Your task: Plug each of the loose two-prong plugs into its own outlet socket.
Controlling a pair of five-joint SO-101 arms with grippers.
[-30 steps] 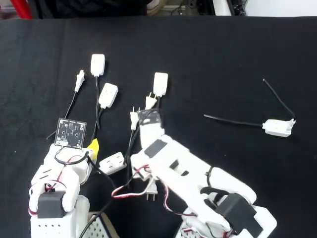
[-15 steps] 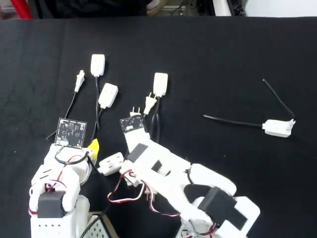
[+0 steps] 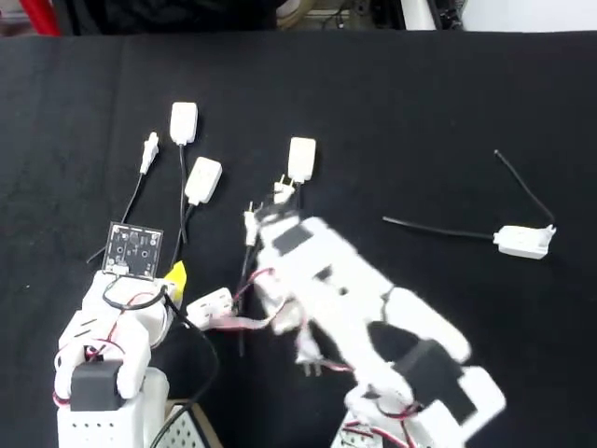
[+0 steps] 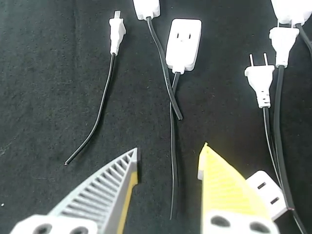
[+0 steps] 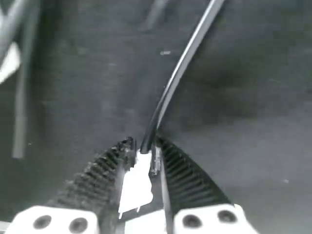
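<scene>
My right gripper [image 5: 141, 144] is shut on a white two-prong plug [image 5: 136, 183], whose black cord [image 5: 180, 68] runs away over the cloth. In the high view the right arm [image 3: 317, 271] lies across the table's middle. My left gripper [image 4: 168, 153] stands open and holds nothing; its yellow finger [image 3: 175, 274] is near a white socket [image 3: 210, 303]. Ahead of it lie a loose plug [image 4: 116, 34], a socket [image 4: 183, 41] and another loose plug [image 4: 263, 80]. A third plug [image 4: 282, 39] lies right at a socket [image 4: 297, 9].
Another socket [image 3: 184, 121] sits at the far left, and one with a long cord [image 3: 522, 241] lies alone at the right. A plug [image 3: 308, 362] shows below the right arm. Black cords cross the middle. Black cloth [image 3: 420, 112] covers the table.
The right arm swung left half a second ago, then back right. The plug below it shifted right. The left arm has kept still.
</scene>
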